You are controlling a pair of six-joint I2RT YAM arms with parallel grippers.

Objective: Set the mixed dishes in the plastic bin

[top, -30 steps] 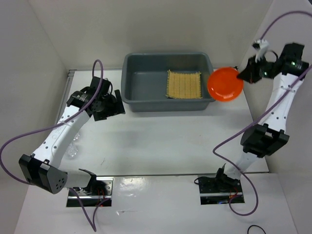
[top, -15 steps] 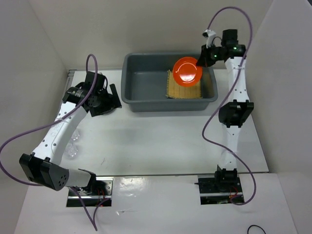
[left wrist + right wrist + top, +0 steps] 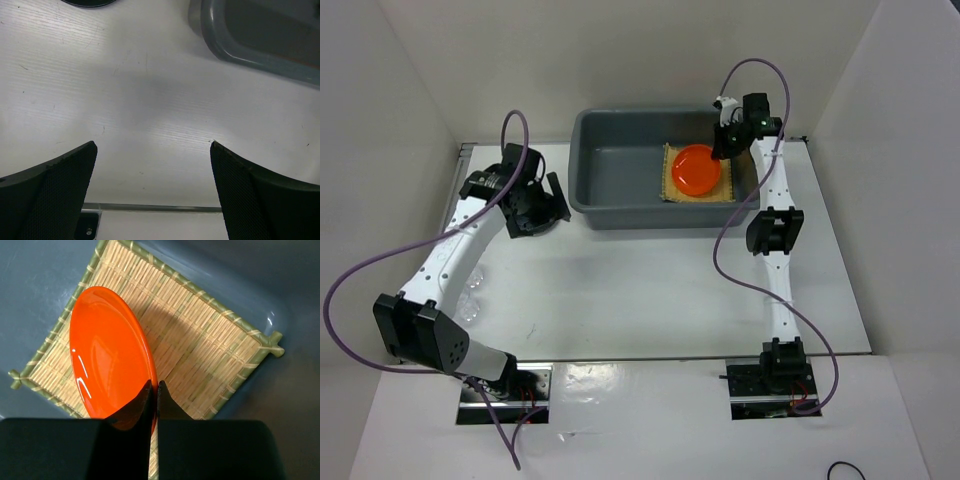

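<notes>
The grey plastic bin (image 3: 620,210) stands at the back middle of the table. The tan bamboo mat (image 3: 725,188) lies flat on its floor at the right, and it also shows in the right wrist view (image 3: 210,335). My right gripper (image 3: 720,150) is shut on the rim of the orange plate (image 3: 695,170), held tilted just above the mat (image 3: 155,385). My left gripper (image 3: 546,207) hangs open and empty over the table left of the bin (image 3: 152,145). A dark rim, perhaps the black plate (image 3: 87,2), shows ahead of it. Clear cups (image 3: 470,295) lie by the left arm.
The bin's corner (image 3: 250,47) is at the upper right of the left wrist view. White walls close in the table on the left, back and right. A metal strip (image 3: 150,206) runs along the table's edge under the left fingers.
My right arm swung the orange plate from outside the bin's right end to over the mat and lowered it. My left gripper shifted slightly up and left.
</notes>
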